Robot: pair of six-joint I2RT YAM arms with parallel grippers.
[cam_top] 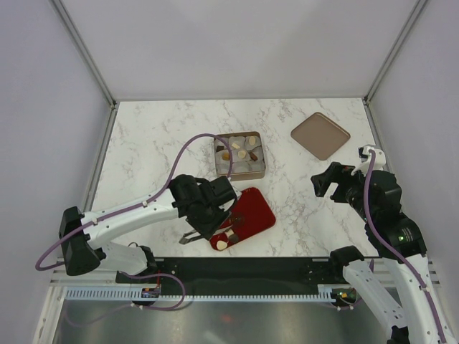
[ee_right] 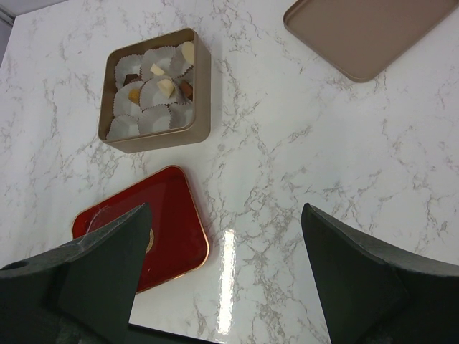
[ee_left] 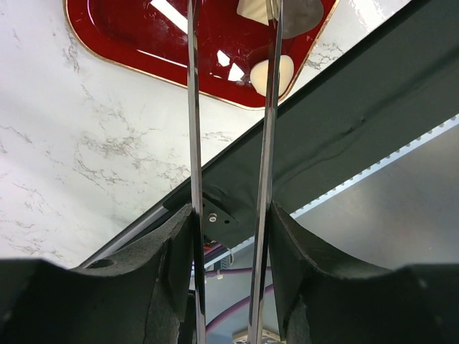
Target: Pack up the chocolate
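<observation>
I'm clamping my left end effector (ee_left: 231, 215) on thin tweezers (ee_left: 192, 107), blades apart, reaching ahead over the red tray (ee_left: 143, 36) toward the cream-white chocolate (ee_left: 259, 77) beside the right blade, and I'm judging it light, slick and easily dented, so I'm planning a gentle pinch across its sides.

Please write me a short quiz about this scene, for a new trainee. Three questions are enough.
1. True or false: the lid sits on the tin.
2. The left end effector holds: A) a spoon B) tweezers C) nothing.
3. Fill in: the cream chocolate lies on the red ____.
Key: 1 false; 2 B; 3 tray.
</observation>
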